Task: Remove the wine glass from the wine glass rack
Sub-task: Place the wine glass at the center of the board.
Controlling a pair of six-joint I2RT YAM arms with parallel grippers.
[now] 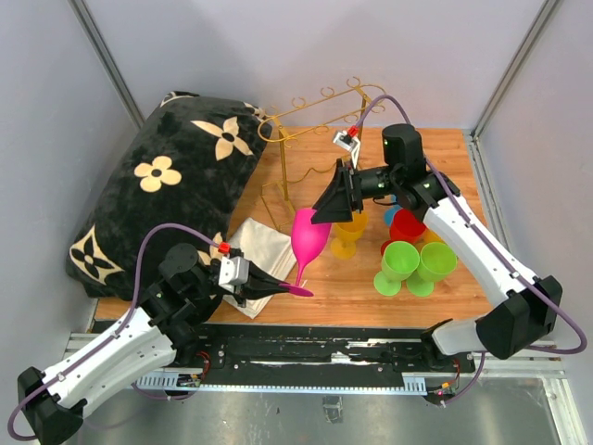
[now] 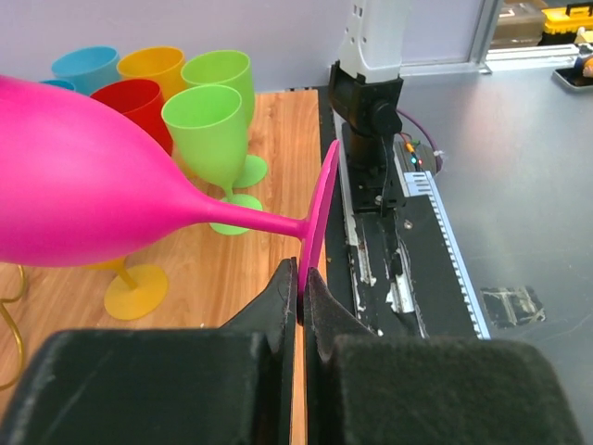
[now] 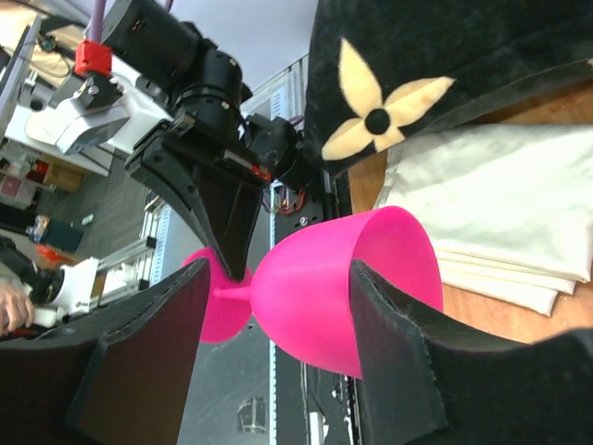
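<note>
Magenta plastic wine glass (image 1: 309, 239) is off the hooks of the wine glass rack (image 1: 310, 130); it lies tilted in the air over the wooden table (image 1: 371, 289), bowl pointing toward the rack, foot pointing toward the near edge; the gold wire rack stands behind it at the back of the table with no glass on its top loops. Left gripper (image 1: 278, 289) is clamped on the foot of the glass; left wrist view shows the foot disc edge-on, nipped between the two black fingers (image 2: 278, 306), stem running out to the bowl at the upper left. Right gripper (image 1: 335, 215) stands spread, one finger on each side of the bowl; right wrist view shows a gap between the bowl and one pad (image 3: 148, 343); contact at the other pad cannot be told, since the bowl's edge is hidden behind it. Black pillow (image 1: 176, 176) with cream flowers lies at the left; folded white cloth (image 1: 259, 246) sits beside it, just left of the glass. Right of the glass stands a cluster of upright glasses: two green (image 1: 400, 260), one red (image 1: 406, 225), two yellow (image 1: 350, 230), two blue (image 1: 393, 213) partly hidden.
</note>
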